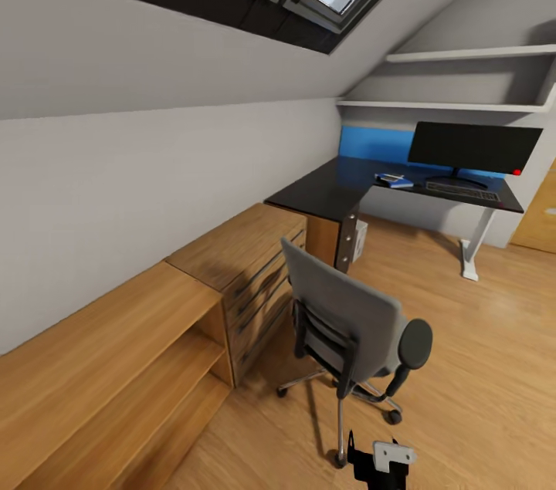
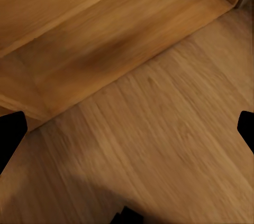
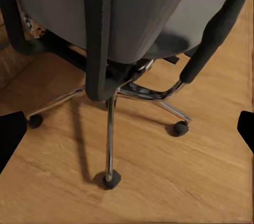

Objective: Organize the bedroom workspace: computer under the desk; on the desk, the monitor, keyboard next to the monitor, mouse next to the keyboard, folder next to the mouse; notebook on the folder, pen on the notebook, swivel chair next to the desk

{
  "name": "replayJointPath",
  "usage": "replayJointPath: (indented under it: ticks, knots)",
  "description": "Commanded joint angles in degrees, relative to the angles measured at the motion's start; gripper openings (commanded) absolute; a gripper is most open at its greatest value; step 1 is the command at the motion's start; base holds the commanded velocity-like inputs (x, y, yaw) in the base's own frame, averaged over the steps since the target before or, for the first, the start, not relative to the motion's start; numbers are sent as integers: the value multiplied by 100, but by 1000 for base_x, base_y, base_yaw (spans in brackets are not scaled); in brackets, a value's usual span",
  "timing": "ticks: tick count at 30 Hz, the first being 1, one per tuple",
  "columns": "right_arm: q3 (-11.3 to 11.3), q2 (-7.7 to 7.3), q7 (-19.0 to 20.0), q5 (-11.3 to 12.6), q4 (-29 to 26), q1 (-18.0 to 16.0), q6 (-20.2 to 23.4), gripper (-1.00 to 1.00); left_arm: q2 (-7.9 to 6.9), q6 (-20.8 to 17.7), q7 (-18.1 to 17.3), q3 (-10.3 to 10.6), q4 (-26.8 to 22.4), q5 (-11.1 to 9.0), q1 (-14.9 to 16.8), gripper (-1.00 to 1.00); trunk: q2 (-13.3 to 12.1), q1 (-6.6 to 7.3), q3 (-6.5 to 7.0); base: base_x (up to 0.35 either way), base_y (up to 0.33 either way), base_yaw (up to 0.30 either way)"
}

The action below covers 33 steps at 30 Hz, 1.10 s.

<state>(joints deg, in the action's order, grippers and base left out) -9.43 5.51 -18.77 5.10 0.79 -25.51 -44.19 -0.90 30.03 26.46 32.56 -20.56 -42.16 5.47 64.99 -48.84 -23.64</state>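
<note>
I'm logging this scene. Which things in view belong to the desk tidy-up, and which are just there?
Job:
swivel chair
desk
monitor
keyboard
computer
blue item on the desk, perhaps the folder

Just there:
wooden dresser
low open shelf
wall shelves

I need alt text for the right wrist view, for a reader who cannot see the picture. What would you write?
A grey swivel chair seen from behind and close, with black armrests and a chrome star base on black castors, standing on a light wooden floor. The dark tips of the right gripper's fingers show at both side edges, wide apart and holding nothing.
</note>
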Motion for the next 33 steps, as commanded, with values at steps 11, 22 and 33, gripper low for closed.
replayJointPath:
  ticks: [11, 22, 33]
  knots:
    - [-50, 3, -13, 43, 8, -7, -20, 100, -6, 19, 44, 49, -7, -29, 1, 100, 4, 0, -6, 0, 135, -286]
    - [-50, 3, -13, 39, 8, -6, -19, 100, -6, 28, 44, 49, -8, -29, 2, 100, 4, 0, -6, 0, 14, -289]
    - [-59, 3, -13, 35, 8, -8, -19, 100, -6, 24, 44, 49, -7, -29, 4, 100, 4, 0, -6, 0, 192, -290]
